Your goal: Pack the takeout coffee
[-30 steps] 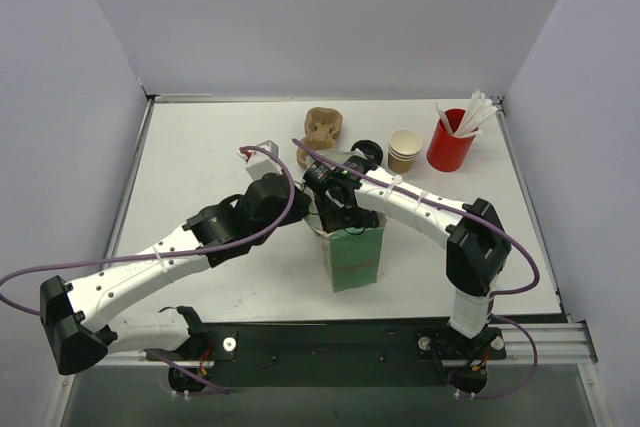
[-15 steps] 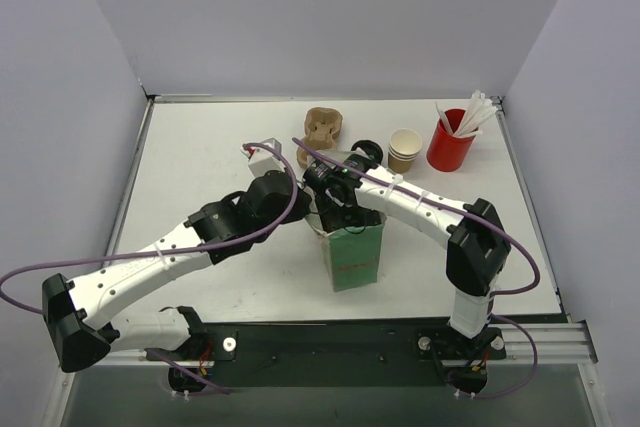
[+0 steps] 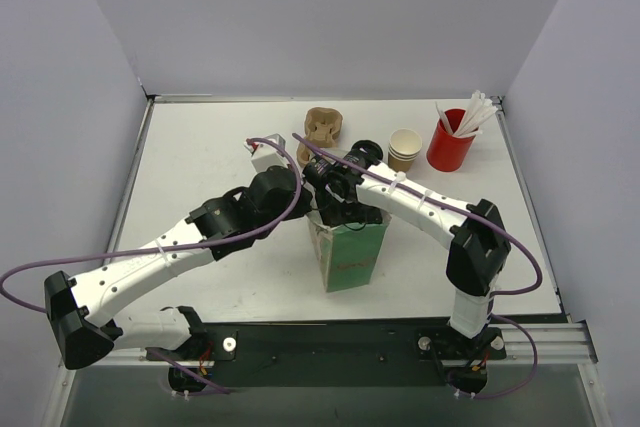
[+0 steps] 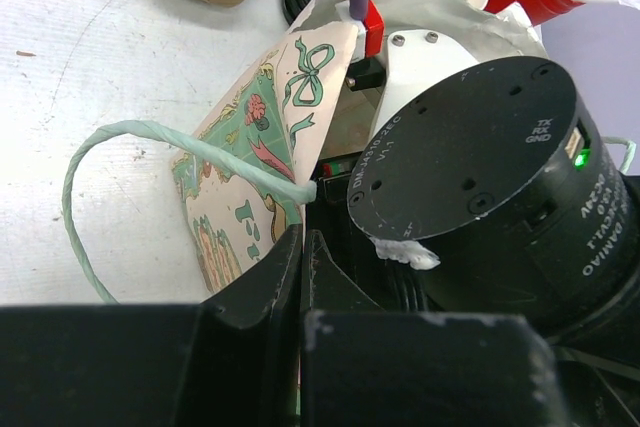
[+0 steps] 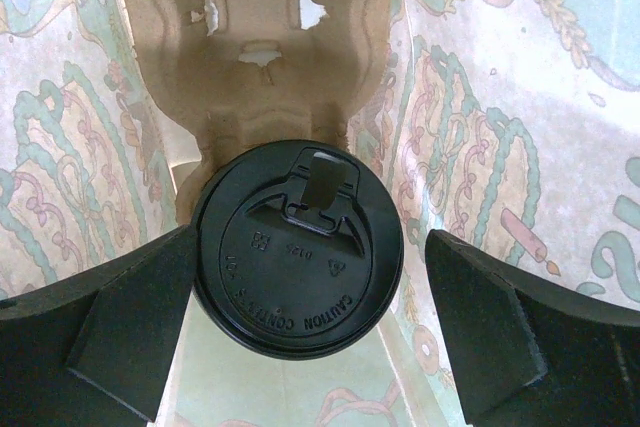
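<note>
**A:** Where's the cup (image 5: 298,252)?

**B:** Down inside the bag (image 3: 352,252), lid up. It looks seated in the near pocket of the tray (image 5: 260,37) at the bottom, though the lid hides its body

**A:** And the right gripper (image 5: 310,237)?

**B:** It reaches in through the bag's mouth, right above the lid. Its fingers (image 5: 130,327) are spread to either side and pinch nothing, so I'd say the cup is let go

**A:** Why is the left gripper (image 4: 302,247) so close?

**B:** It's pressed together on the bag's rim, just by the handle (image 4: 90,157), nipping the paper. My guess is that it holds the mouth open and steadies the bag while the other arm works inside

**A:** Anything different from a second ago?

**B:** Seen from above, both wrists have crept a little higher. The bag stands slightly further left, and more of its front shows under the right arm. That reads to me as the start of a withdrawal

**A:** What's left?

**B:** The right arm has to come out without snagging the rim
</note>
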`<action>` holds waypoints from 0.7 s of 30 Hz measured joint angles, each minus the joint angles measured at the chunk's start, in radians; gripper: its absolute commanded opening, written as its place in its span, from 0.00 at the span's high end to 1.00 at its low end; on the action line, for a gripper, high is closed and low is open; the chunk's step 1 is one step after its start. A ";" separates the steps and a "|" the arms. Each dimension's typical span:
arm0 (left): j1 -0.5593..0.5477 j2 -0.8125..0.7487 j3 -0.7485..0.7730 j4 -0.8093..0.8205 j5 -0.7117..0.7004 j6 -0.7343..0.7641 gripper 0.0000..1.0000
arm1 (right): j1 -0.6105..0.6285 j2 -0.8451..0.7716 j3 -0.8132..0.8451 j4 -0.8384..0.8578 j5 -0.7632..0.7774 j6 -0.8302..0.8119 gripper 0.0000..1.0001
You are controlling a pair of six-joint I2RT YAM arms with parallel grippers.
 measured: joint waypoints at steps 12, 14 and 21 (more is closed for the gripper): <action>0.017 -0.002 -0.002 -0.001 0.020 0.019 1.00 | 0.000 0.013 0.021 -0.013 0.002 -0.007 0.08; 0.018 -0.003 -0.002 -0.001 0.023 0.023 1.00 | 0.000 0.013 0.026 -0.018 0.002 -0.008 0.07; 0.024 -0.009 -0.002 0.001 0.037 0.034 1.00 | 0.000 0.013 0.040 -0.029 0.001 -0.010 0.07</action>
